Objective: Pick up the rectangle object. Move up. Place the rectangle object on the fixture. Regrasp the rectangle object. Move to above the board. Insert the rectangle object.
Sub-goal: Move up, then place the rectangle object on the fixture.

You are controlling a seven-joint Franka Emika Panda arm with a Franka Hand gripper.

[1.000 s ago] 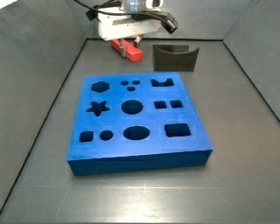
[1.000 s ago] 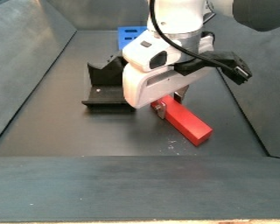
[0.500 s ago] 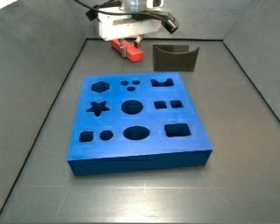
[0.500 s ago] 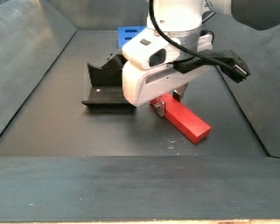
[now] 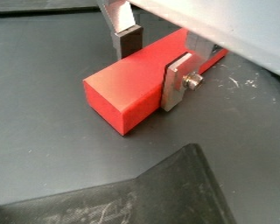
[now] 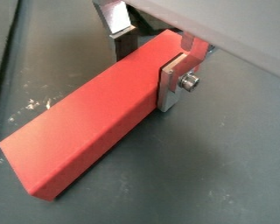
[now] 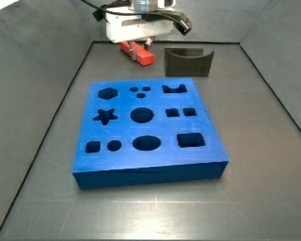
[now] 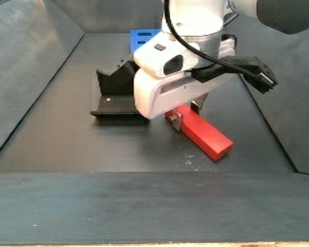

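The red-orange rectangle object (image 7: 143, 55) lies flat on the dark floor beside the fixture (image 7: 188, 62), behind the blue board (image 7: 147, 127). My gripper (image 7: 139, 43) is down over it. In both wrist views the bar (image 5: 122, 86) (image 6: 78, 136) runs between the two fingers. The screwed silver finger (image 5: 178, 77) lies against one long side. The other finger's dark pad (image 5: 127, 42) rests against the opposite side, so the gripper (image 5: 152, 66) (image 6: 146, 66) is closed on the bar. In a side view the bar (image 8: 209, 135) sticks out from under the gripper (image 8: 181, 116).
The fixture (image 8: 119, 92) stands close beside the bar, and its dark edge (image 5: 166, 188) shows in a wrist view. The board (image 8: 144, 41) has many shaped cutouts. Sloped dark walls (image 7: 59, 94) enclose the floor on all sides.
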